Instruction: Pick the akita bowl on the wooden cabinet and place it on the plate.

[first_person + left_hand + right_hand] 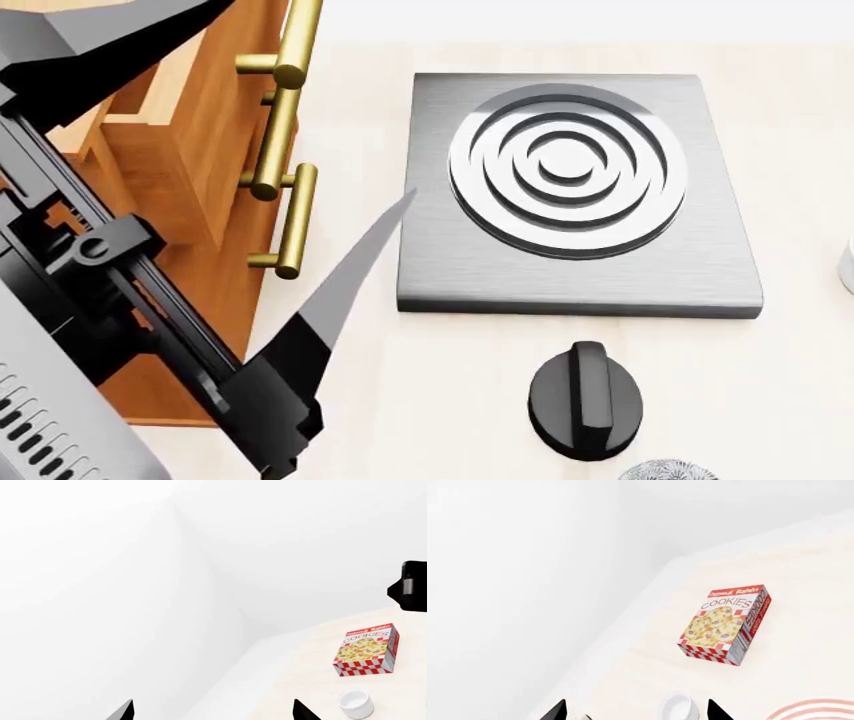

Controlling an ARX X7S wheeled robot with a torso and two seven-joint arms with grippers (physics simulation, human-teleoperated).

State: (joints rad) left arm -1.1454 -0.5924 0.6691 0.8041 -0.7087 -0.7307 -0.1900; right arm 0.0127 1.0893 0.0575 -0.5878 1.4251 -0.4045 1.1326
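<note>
1. Only the head view shows the wooden cabinet (200,180), its brass handles (287,150) beside the grey stove burner (581,195). A black knob (585,400) sits just in front of the burner.
2. A patterned rim (667,470) peeks in near the knob; whether it is the akita bowl cannot be told.
3. Only the wrist views show a cookie box (726,625) lying flat on the pale counter (800,555), with a small white cup (679,706) near it.
4. The right wrist view alone catches the plate (814,709), its red-ringed edge to the right of the cup, below the box.
5. The left gripper (213,711) and right gripper (637,711) both stand spread apart, grasping nothing.
</note>
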